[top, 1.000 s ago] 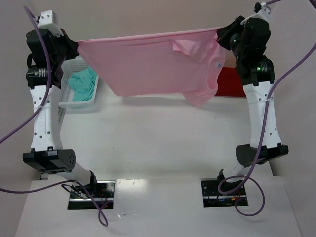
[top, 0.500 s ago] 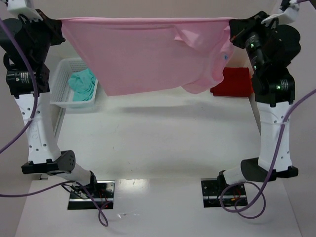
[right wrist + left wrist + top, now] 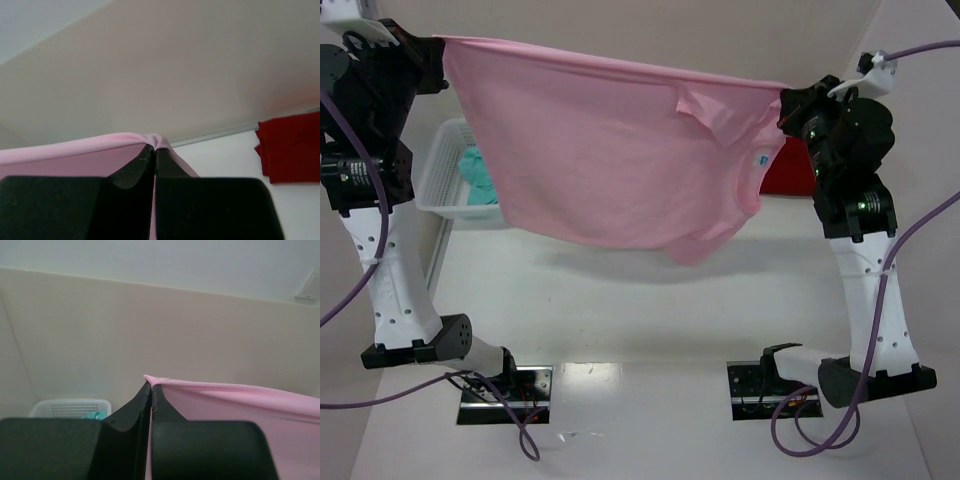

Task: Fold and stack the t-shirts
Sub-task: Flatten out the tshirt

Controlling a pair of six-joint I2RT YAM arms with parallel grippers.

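Pinching both ends of the cloth. The left hand [image 3: 151,386] is clamped shut on one corner of the pink t-shirt [image 3: 610,150], with the fabric nipped right at the fingertips. The right hand [image 3: 154,148] is likewise closed on the opposite end, collar side.

Top view: left hand is at 10 o'clock and high. Right hand is at 2 o'clock and lower, so the top edge slopes down toward 3. The shirt hangs spread in the air between them, above the desk [image 3: 620,310], with the lower hem sagging toward 6. One sleeve [image 3: 705,110] is flopped over the front near the right hand, and the neck label [image 3: 761,158] is showing. No desk contact as far as I can tell.

Further out:
- The red t-shirt [image 3: 290,147] lies on the desk at 2–3 o'clock, beyond the right hand. It's a flat, compact shape, possibly folded, but mostly hidden so I can't confirm.
- The teal t-shirt [image 3: 472,168] is bunched in the white basket [image 3: 432,195] at 9–10 o'clock, unfolded.

Progress, my read: early-to-mid.
- Pink is only spread, with no fold in it yet. It needs laying flat, folding, then stacking.
- Teal hasn't left the basket.
- Red is perhaps done and is the likely stack base.

At best one of three is finished, two to go.
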